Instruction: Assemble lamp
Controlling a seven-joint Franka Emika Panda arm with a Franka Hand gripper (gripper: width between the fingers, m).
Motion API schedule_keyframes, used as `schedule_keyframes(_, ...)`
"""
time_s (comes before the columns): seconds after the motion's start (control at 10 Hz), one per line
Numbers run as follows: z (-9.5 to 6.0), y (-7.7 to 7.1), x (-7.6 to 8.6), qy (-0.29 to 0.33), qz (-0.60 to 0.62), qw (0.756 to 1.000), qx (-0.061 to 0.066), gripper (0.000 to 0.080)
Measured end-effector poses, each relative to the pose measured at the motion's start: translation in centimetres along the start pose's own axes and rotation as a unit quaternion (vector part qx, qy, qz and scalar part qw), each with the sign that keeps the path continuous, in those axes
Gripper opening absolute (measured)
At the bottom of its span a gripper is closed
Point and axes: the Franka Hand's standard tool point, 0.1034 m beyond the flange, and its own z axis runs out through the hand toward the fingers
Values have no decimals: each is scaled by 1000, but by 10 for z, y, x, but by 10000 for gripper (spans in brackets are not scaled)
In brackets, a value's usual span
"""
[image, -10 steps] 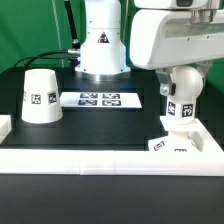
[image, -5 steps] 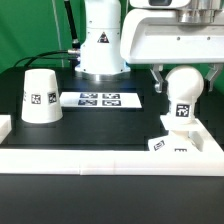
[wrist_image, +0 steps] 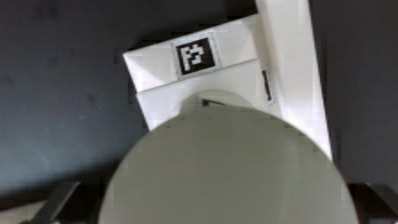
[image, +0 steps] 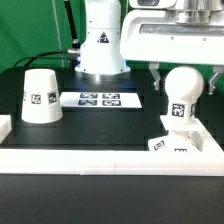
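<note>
The lamp bulb (image: 183, 88) stands upright with its stem in the squat tagged base (image: 172, 146), at the exterior view's right by the white rail. My gripper (image: 186, 86) hangs over it, closed on the round head, one finger against each side. In the wrist view the bulb (wrist_image: 222, 170) fills the near part of the picture, and the base (wrist_image: 192, 78) with its tag shows beyond it. The dark fingers (wrist_image: 64, 200) sit at the corners, against the bulb's sides. The tapered shade (image: 41, 97) stands mouth down at the exterior view's left, far from the gripper.
The marker board (image: 102, 99) lies flat in the middle of the black table. A white rail (image: 100, 160) runs along the front edge and up the right side, close to the base. The arm's own pedestal (image: 100, 45) stands at the back.
The gripper has turned, staying at the same height. Bulb, base and shade have stayed where they were.
</note>
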Motion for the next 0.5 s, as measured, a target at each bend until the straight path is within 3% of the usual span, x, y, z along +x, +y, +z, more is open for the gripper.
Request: schedule_keyframes(0.5,0,0,0,-6,170,985,5,579)
